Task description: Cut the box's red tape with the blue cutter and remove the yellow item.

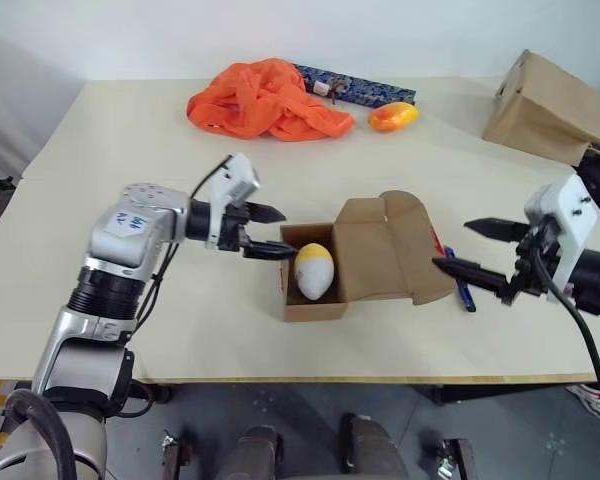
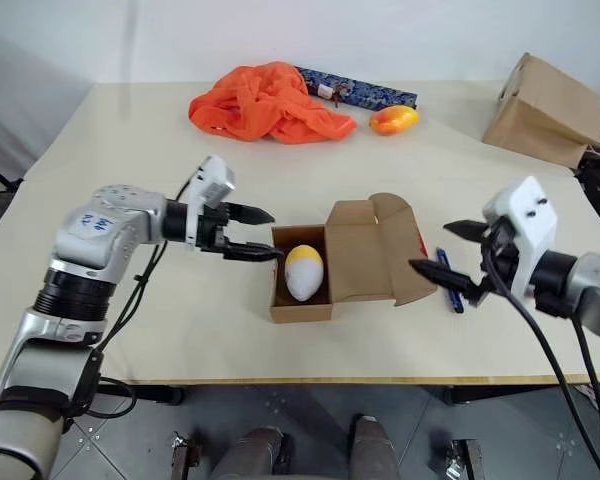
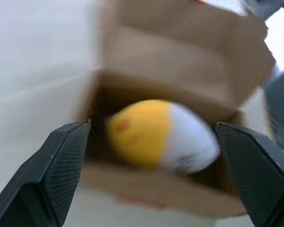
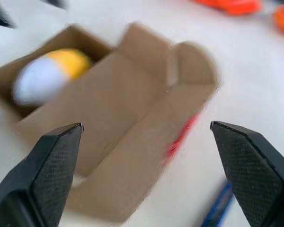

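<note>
Lying inside the open corrugated cardboard box, the smooth egg-shaped yellow item sits between both spread, empty grippers: left gripper, right gripper.

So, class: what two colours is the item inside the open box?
Yellow and white item, clearest in the left wrist view.

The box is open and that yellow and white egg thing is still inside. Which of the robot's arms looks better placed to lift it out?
Probably the left. The left gripper is open right at the box's open side, and its wrist view frames the yellow item between its fingers. The right gripper is open too, but beyond the lid flap, near the blue cutter.
</note>
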